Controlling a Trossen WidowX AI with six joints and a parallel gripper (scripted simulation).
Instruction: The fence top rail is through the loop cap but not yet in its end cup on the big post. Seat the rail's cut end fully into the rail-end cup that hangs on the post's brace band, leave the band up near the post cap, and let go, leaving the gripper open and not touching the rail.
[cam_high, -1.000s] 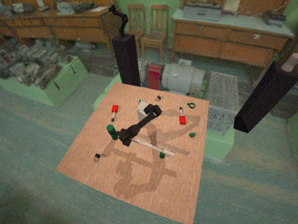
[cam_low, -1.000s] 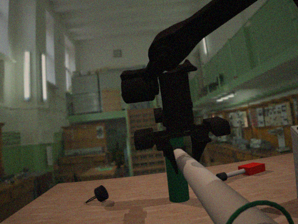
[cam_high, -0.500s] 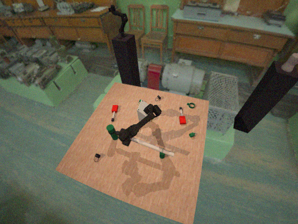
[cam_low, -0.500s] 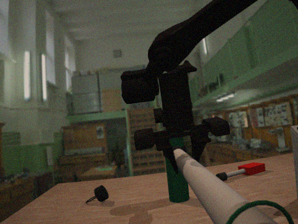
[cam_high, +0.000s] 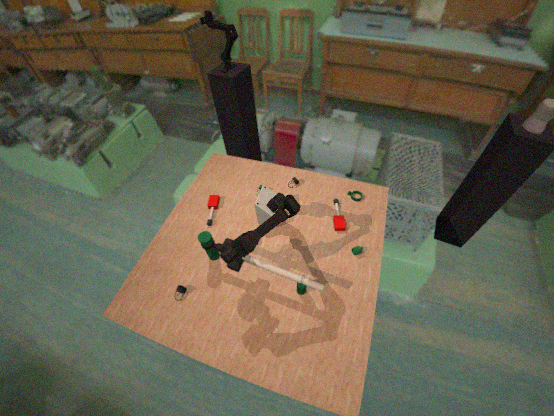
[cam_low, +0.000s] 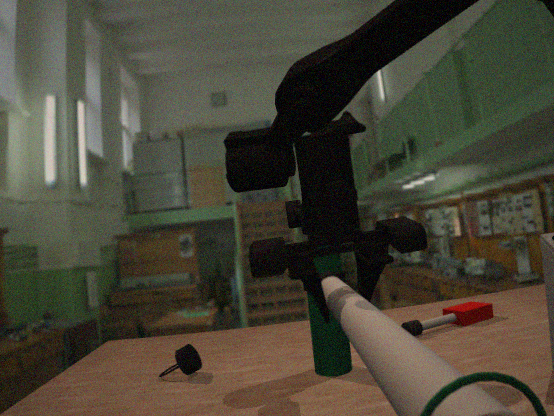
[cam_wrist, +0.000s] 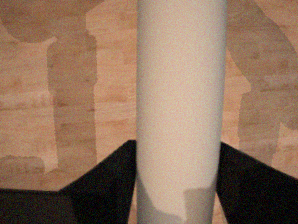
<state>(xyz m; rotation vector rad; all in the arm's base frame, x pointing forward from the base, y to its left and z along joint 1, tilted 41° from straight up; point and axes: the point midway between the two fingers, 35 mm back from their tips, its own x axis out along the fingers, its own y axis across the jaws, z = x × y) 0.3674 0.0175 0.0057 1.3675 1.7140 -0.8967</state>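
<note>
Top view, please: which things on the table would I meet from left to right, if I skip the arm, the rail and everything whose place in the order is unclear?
Black cap, big post, white box, small post, right red block, green ring.

In the top view, the post (cam_high: 205, 239) (cam_low: 332, 355) left of centre is dark green, the rail (cam_high: 285, 271) (cam_low: 380, 340) (cam_wrist: 180, 90) pale off-white. Blocks (cam_high: 214, 201) (cam_high: 340, 223) (cam_low: 468, 314) upper left and right are bright red. The tabletop (cam_high: 165, 270) (cam_low: 115, 375) (cam_wrist: 117, 115) is orange-tan with fine wood grain; the gripper (cam_low: 345, 305) (cam_wrist: 171, 147) is black.
</note>
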